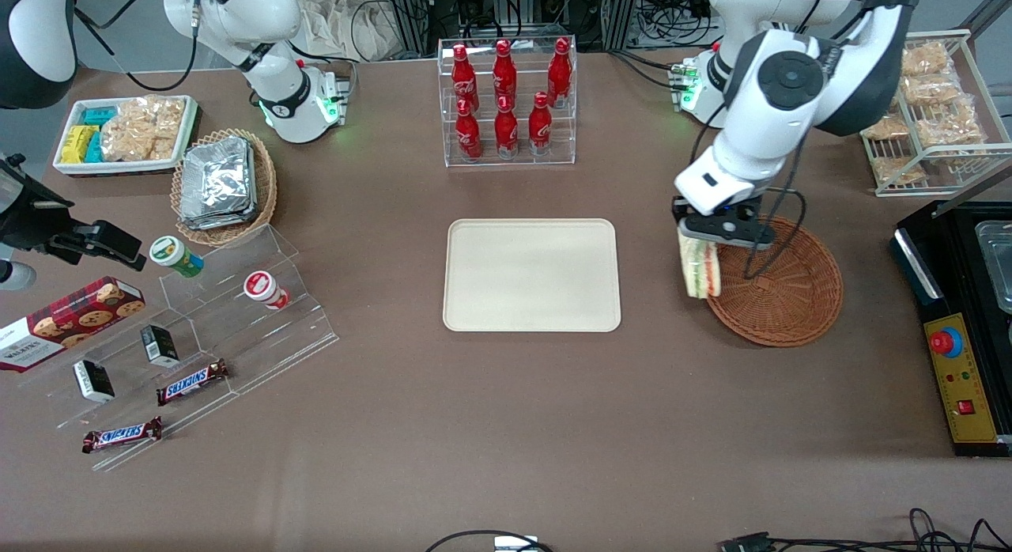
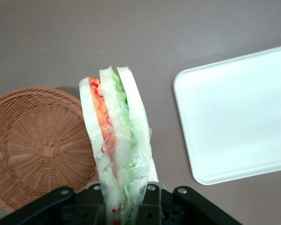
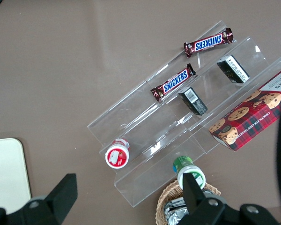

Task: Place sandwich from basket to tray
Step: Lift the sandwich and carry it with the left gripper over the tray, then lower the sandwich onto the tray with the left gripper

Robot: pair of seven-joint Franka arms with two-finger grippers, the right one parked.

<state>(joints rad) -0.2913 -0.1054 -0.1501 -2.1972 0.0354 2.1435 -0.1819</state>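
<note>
My gripper (image 1: 699, 250) holds the sandwich (image 1: 699, 269) clamped between its fingers, lifted over the basket (image 1: 779, 287) rim nearest the tray (image 1: 531, 274). Step in hand: transfer. Next move, as I judge it: carry sideways to above the tray, lower, then release.

Six red bottles (image 1: 506, 101); Snickers bars (image 1: 192, 382)

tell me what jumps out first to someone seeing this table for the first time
Most striking is the wrapped sandwich hanging from the left arm's pincer, shut on it above the table between the wicker basket and the bare cream tray. Next come the red bottles, lined up in a clear rack farther from the front camera than the tray.
</note>
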